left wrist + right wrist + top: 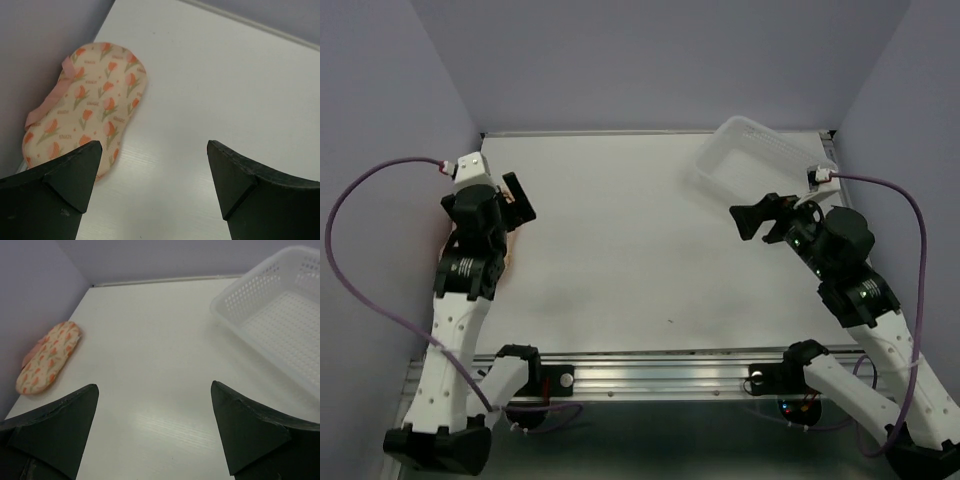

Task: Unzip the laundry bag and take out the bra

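The laundry bag (pixel 90 105) is a closed peanut-shaped pouch, cream with orange tulip print and a pink rim and loop. It lies flat at the table's left edge against the wall. It also shows in the right wrist view (pixel 47 357). In the top view it is almost hidden under the left arm. My left gripper (pixel 154 170) is open and empty, just right of and above the bag. My right gripper (pixel 154 415) is open and empty, over the table's right side. The bra is not in view.
A clear perforated plastic basket (pixel 755 160) sits tilted at the back right corner, also in the right wrist view (pixel 280 315). Purple walls close the table on the left, back and right. The white table (pixel 640 260) lies between the arms.
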`<state>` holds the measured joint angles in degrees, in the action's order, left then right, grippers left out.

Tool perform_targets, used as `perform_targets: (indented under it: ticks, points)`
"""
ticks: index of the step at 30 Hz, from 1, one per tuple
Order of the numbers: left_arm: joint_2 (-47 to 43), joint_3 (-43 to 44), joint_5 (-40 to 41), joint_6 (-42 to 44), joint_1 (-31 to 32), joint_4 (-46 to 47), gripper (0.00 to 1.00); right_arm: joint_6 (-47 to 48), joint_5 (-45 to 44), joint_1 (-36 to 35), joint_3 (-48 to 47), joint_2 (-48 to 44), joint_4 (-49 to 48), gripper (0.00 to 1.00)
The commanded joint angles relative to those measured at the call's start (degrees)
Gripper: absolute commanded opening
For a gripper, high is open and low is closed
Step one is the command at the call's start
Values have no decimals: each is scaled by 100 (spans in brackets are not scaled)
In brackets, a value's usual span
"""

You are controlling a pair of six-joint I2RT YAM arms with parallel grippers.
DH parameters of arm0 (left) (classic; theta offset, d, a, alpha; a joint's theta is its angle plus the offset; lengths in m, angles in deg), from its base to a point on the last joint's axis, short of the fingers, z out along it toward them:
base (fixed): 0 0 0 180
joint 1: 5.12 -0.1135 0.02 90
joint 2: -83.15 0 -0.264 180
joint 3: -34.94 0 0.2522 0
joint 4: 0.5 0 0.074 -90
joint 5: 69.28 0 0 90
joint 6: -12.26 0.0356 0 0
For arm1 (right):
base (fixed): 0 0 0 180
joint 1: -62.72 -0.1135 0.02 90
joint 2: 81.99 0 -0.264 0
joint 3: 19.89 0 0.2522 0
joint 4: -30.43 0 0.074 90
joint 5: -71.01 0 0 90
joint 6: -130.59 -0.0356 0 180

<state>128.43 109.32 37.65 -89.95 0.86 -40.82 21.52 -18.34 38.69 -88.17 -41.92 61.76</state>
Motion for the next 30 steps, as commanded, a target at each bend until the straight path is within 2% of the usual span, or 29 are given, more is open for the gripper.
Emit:
perform_targets:
  ticks: [1,5,9,16,20,25,30]
  points:
    - [1209,-33,634,-211,-9,362,99,-290,611,-23,160,158,-86,100]
    - [2527,248,856,-247,-105,530,99,-448,937,-23,328,422,-95,100]
    - [3871,651,1022,-343,-517,670,99,-527,1594,-23,460,773,-147,100]
    - [5604,1354,1752,-98,-852,873,98,-686,2132,-23,802,1020,-428,100]
    - [6396,1847,1604,-45,-870,837,93,-712,2220,-23,882,1073,-438,100]
    - [7003,2120,1305,113,-853,995,82,-782,2353,-23,1005,950,-438,100]
    - [7223,2112,919,376,-765,1180,56,-730,2282,-23,1110,870,-438,100]
